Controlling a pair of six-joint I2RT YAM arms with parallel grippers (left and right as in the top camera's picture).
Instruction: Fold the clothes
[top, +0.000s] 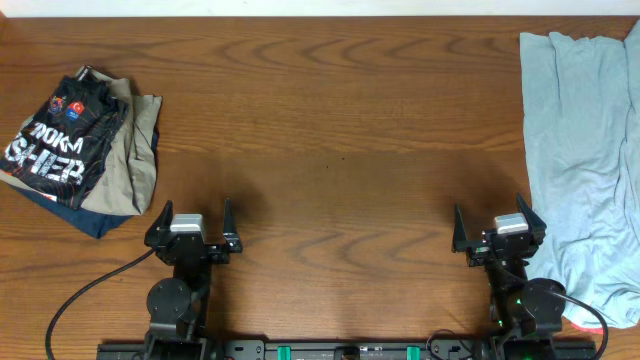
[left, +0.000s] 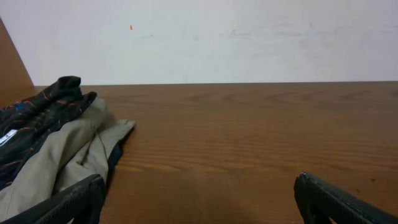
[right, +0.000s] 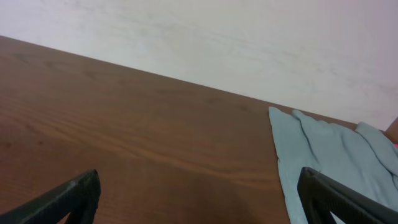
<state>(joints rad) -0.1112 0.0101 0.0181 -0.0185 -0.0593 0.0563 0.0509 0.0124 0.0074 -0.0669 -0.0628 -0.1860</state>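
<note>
The jersey (top: 58, 140) lies already folded at the far left of the surface (top: 340, 120), on top of the shorts (top: 143, 160). The step in hand therefore looks like fetching the blue garment (top: 580, 150), which sprawls unfolded along the right edge. The right end effector (top: 495, 225), jaws wide apart and empty just beside the cloth, should pinch a single layer at a corner and drag it flat toward the middle. The left end effector (top: 194, 222), likewise open and holding nothing, sits near the stack and should steer clear of it.
</note>
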